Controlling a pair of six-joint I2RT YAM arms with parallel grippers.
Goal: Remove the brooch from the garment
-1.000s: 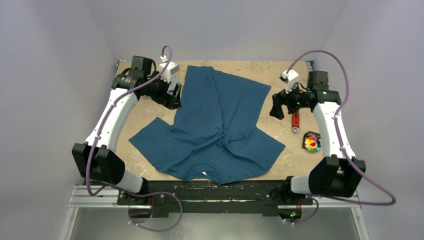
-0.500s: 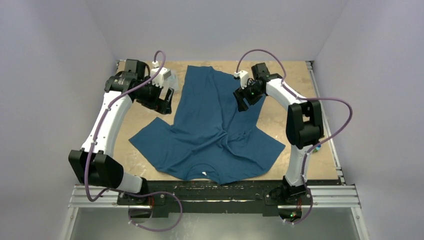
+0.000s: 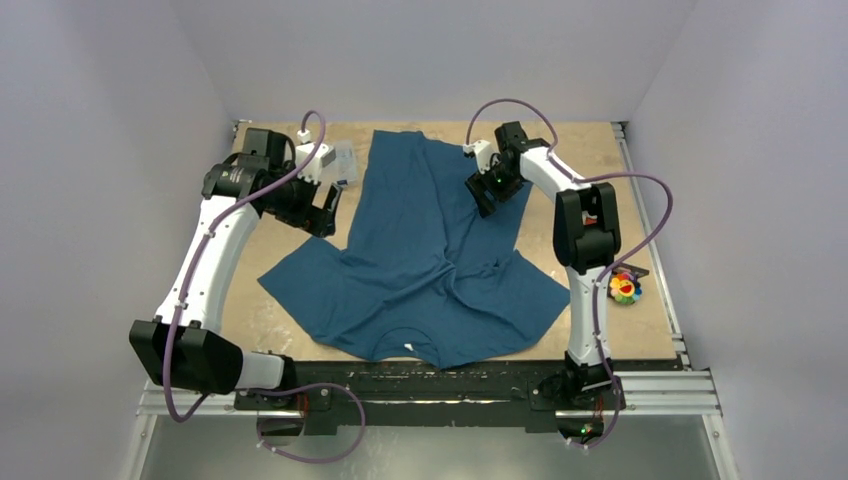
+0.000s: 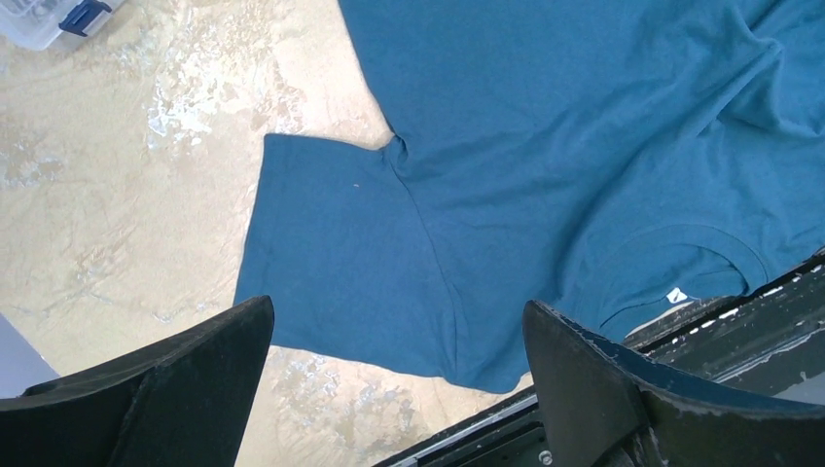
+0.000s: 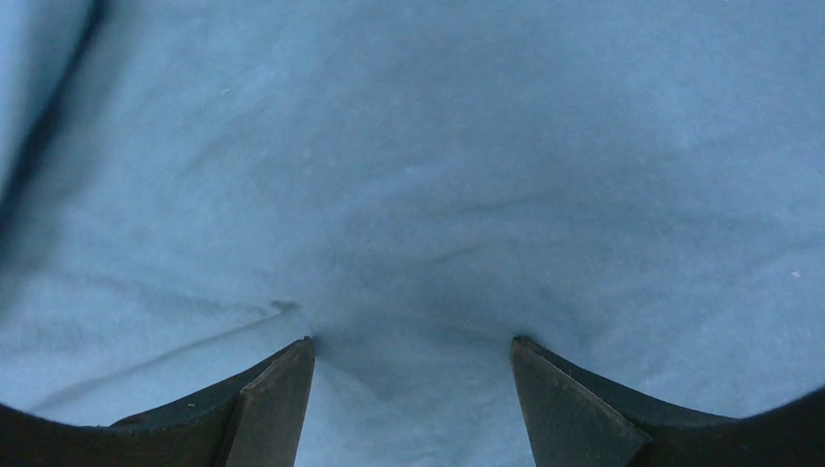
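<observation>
Over at about 4 o'clock on the table (image 3: 565, 150), the brooch (image 3: 625, 288) is just sitting there, rainbow petals up. It's well apart from the garment (image 3: 430, 250) and tucked right beside the right arm's forearm in the overhead view. It seems to rest on something small and dark, can't make out what.

The shirt itself is spread across the middle of the table. The neckline and its little white label (image 3: 408, 347) sit at 6 o'clock, and the hem is up at 12. There's a bunch of wrinkles around the chest.

The right gripper (image 3: 487, 197) is down at roughly 1 o'clock on the shirt, near the hem. From its wrist view the two fingers (image 5: 268, 399) stand apart with their tips pushed into the cloth. Only blue fabric shows between them, with a small crease by the left tip. It doesn't look like a proper pinch to me.

The left gripper (image 3: 322, 212) hangs at about 10 o'clock, by the shirt's edge. Its jaws are spread wide and holding nothing, and its camera looks down at the sleeve. A clear plastic box (image 3: 342, 160) sits at 11 o'clock.
</observation>
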